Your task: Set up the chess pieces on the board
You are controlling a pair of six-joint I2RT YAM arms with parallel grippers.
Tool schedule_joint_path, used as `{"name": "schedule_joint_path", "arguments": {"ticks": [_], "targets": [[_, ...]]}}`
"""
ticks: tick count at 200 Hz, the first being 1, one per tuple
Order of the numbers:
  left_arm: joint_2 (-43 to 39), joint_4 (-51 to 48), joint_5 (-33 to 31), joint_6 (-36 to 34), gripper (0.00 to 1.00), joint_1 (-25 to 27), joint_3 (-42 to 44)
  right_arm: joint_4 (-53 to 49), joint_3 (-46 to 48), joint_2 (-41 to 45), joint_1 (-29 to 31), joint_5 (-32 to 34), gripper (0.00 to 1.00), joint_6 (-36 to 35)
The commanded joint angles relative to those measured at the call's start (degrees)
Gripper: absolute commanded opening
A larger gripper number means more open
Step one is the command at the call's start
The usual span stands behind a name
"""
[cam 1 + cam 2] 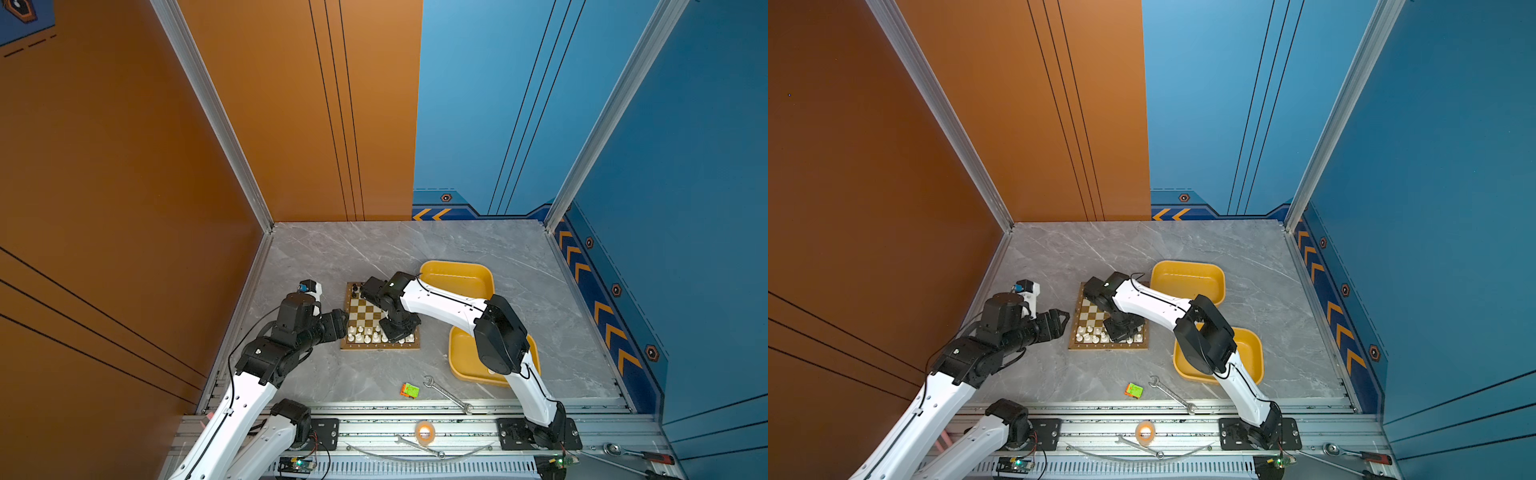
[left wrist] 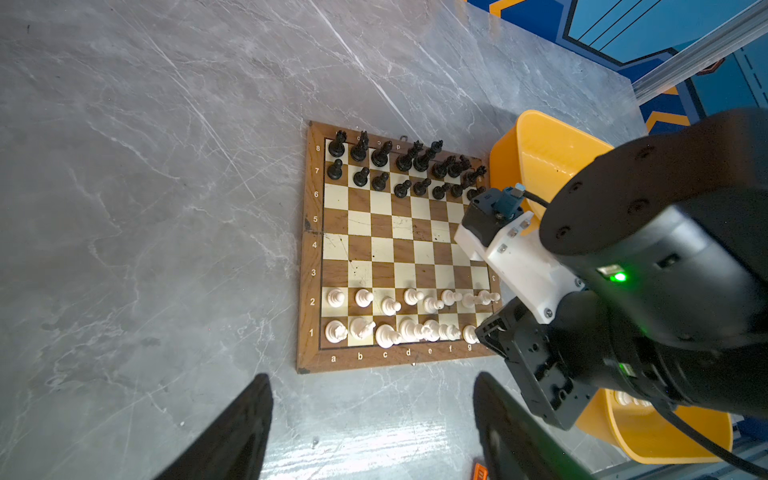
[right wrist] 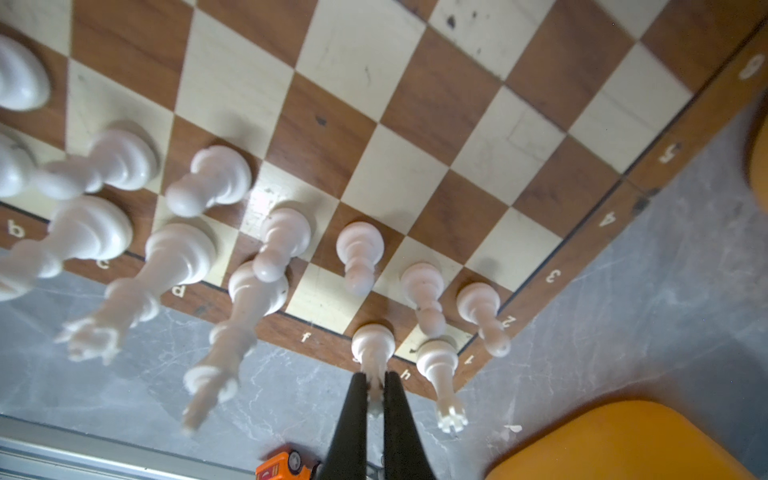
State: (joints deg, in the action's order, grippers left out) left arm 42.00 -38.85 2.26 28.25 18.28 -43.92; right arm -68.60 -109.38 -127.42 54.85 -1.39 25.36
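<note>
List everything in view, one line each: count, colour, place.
board: one, brown and cream, middle of the grey table.
black pieces: two rows, black, board's far end.
white pieces: two rows, cream, board's near end.
trays: two, yellow, right of the board.
wrenches: two, silver, one on the table's front, one on the rail.
toy: one, green and orange, beside the table wrench.
tape roll: one, orange, front rail.
left gripper: one, black, open, left of the board.
right gripper: one, black, shut on a white piece in the near row.

A robotics lab cell. Aluminium posts [image 1: 217, 116] frame coloured wall panels [image 1: 104, 166]; a wrench [image 1: 449, 395] lies by the mounting rail [image 1: 457, 428].
</note>
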Motion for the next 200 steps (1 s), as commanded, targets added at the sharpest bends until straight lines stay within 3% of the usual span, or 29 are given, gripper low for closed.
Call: {"name": "schedule_joint_path", "arguments": {"ticks": [1, 75, 121, 200], "targets": [[0.25, -0.87, 0.13, -1.13, 0.77, -0.71, 0.23, -2.15, -0.7, -1.48, -0.62, 1.39, 0.03, -0.38], [1.55, 0.07, 0.41, -1.5, 0.77, -1.12, -0.2, -2.79, -2.74, -2.13, -0.97, -0.4, 0.07, -0.84], [2.2, 0.68, 0.78, -1.51, 0.77, -1.23, -0.03, -3.02, -3.75, -1.54, -0.96, -1.03, 0.21, -0.4], [2.61, 1.62, 1.64, -1.49, 0.77, -1.69, 0.41, -4.97, -4.63, 1.86, -1.1, -0.6, 0.3, 0.12]]}}
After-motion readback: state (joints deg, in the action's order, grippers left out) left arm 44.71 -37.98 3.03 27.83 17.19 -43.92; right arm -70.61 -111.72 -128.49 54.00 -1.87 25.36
